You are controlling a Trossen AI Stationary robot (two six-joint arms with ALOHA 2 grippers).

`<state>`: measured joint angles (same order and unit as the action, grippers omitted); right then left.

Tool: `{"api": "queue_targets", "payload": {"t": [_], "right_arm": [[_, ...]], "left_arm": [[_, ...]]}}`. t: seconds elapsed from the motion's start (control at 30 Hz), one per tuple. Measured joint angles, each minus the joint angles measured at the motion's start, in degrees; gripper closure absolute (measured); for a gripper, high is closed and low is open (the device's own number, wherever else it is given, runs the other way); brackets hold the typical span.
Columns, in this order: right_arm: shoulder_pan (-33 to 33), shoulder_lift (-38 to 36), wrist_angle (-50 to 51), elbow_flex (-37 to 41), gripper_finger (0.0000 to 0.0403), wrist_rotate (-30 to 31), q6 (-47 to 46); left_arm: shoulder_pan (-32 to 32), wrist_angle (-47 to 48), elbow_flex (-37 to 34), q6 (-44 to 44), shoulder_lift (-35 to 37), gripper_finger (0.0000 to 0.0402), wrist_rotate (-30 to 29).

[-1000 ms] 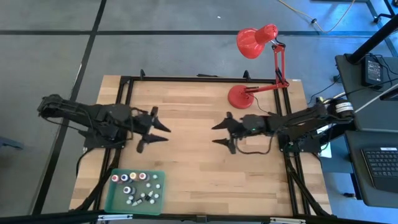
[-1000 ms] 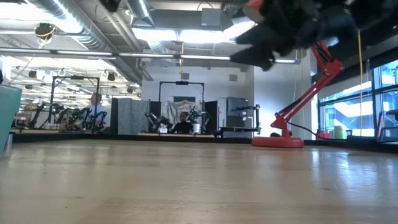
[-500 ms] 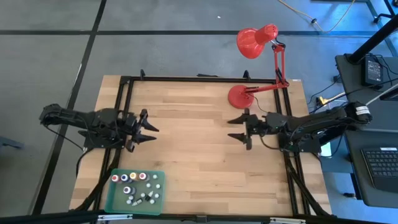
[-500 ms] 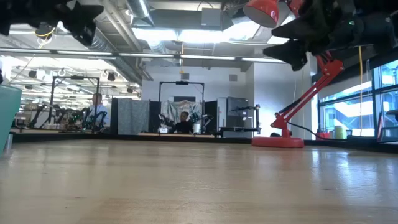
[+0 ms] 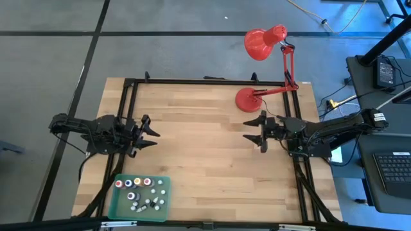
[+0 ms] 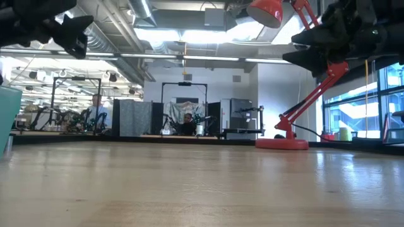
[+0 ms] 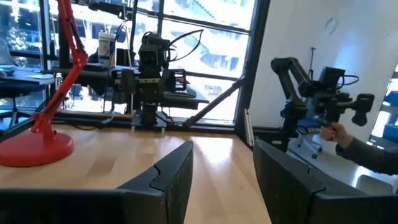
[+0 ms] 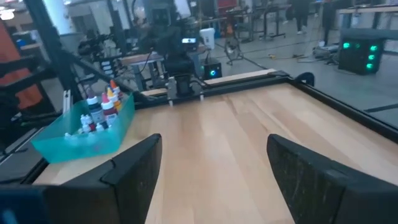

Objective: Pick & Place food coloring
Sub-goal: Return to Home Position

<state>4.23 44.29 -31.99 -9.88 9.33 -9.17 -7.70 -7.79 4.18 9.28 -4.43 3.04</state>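
Note:
Several tiny food coloring bottles (image 5: 138, 190) stand and lie in a flat translucent green tray (image 5: 162, 206) at the table's near left corner; the right wrist view shows the bottles (image 8: 102, 109) upright in the tray (image 8: 93, 140). My left gripper (image 5: 151, 135) hovers open at the left side, above the table, pointing level toward the right. My right gripper (image 5: 252, 131) hovers open at the right side, pointing level toward the left. Neither has anything between its fingers.
A red desk lamp stands with its base (image 5: 248, 99) on the far right of the table, close to my right gripper, its shade (image 5: 260, 43) reaching beyond the far edge. A black frame (image 5: 192, 81) runs along the table's edges. Bare wood lies between the grippers.
Both arms have drawn back from the table's middle: my left gripper toward the left edge and lower, my right gripper toward the right edge. Both have tipped up to point level. The bottles and tray have stayed put.

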Motion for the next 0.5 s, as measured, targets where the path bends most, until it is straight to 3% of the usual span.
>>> {"api": "queue_targets", "payload": {"t": [0.5], "right_arm": [[-0.5, -13.5, 0.0, 8.4, 0.011, 5.4, 0.5]], "left_arm": [[0.0, 0.4, -3.7, -0.1, 4.4, 0.0239, -0.5]]}}
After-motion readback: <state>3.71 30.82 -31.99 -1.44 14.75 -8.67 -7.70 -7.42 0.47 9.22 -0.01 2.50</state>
